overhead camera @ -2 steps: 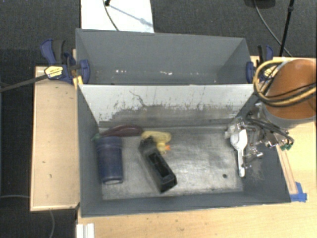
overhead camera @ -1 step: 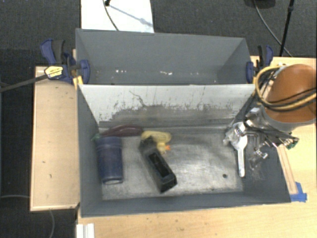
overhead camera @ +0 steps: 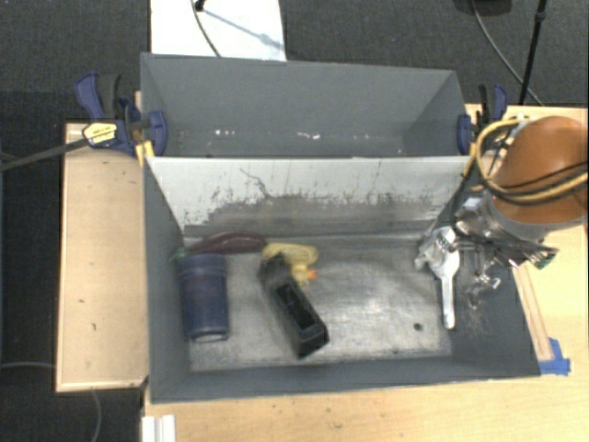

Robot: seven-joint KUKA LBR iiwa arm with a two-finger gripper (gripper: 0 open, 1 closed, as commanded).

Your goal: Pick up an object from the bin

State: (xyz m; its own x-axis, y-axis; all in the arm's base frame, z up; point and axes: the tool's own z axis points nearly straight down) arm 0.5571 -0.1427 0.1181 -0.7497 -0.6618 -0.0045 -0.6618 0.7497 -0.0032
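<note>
Pincer [overhead camera: 465, 295] is seen parted and empty above the right side of the bin [overhead camera: 386, 295], well apart from the black block [overhead camera: 296, 314] and blue cylinder [overhead camera: 207, 295] laid leftward

The floor [overhead camera: 55, 26] around is dark grey and finely textured, probably carpet. A thin black cable [overhead camera: 500, 52] curves down across it at the upper right, and a second cable [overhead camera: 37, 156] runs in from the left edge. A white sheet [overhead camera: 248, 12] lies at the top. Light is soft and even, with faint shadows.
</note>
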